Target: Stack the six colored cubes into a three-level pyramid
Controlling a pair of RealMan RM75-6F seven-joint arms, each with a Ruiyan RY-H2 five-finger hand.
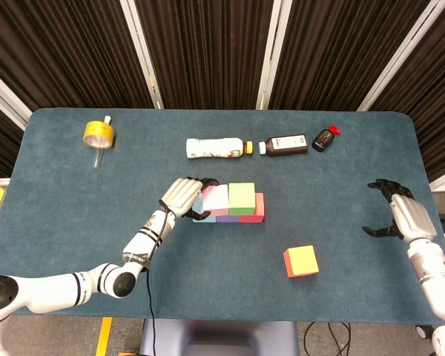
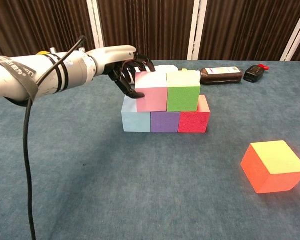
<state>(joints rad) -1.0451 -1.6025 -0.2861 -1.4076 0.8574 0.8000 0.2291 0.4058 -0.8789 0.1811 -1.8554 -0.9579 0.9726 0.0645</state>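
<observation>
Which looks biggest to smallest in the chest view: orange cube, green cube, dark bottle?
1. orange cube, though it lies nearest the camera, which inflates it.
2. green cube.
3. dark bottle, farthest back, so its rank is unsure.

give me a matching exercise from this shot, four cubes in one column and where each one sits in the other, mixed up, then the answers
Things:
1. pink cube
2. purple cube
3. orange cube with a yellow top
4. green cube

Places:
A. middle of the bottom row
B. second level, beside the pink cube, away from the left hand
C. alone on the table, apart from the stack
D. second level, with the left hand on it

Pairs: 1-D, 2-A, 3-C, 4-B
</observation>
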